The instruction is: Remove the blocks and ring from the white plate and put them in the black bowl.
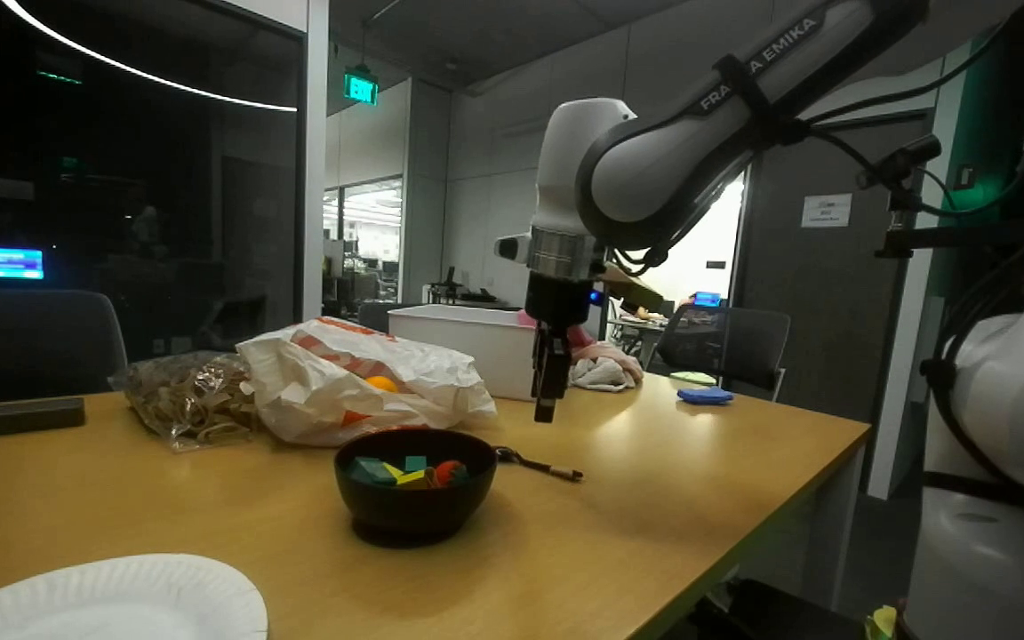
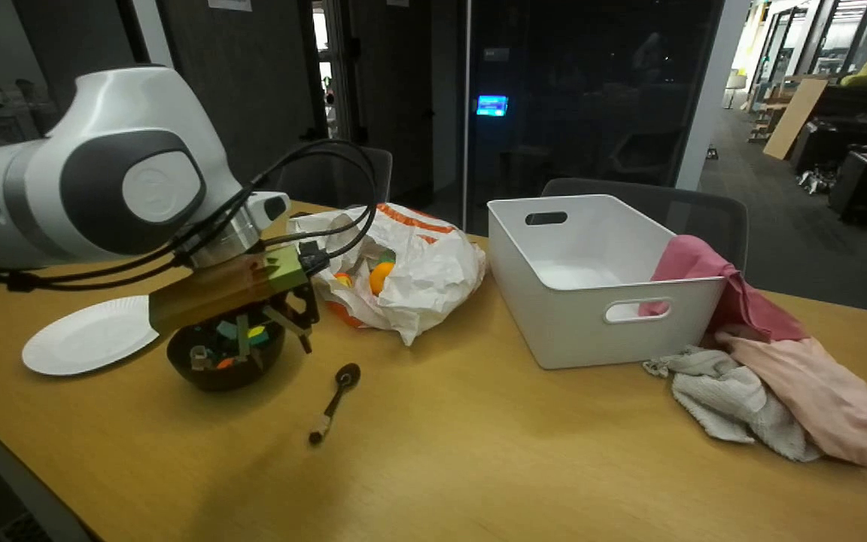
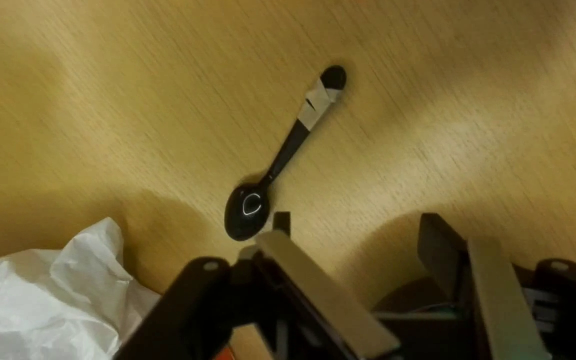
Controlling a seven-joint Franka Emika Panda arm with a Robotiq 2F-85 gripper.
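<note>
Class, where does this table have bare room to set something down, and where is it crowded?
Widest patch: tabletop bordered by the spoon, cloths and white box. A narrower gap parts the bowl and plate. Crowded: the clear bag, white bag and white box stand close together.

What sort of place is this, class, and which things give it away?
Most likely an office or lab meeting room: a lit green exit sign hangs overhead, and dark chairs stand beside a large wooden table.
</note>
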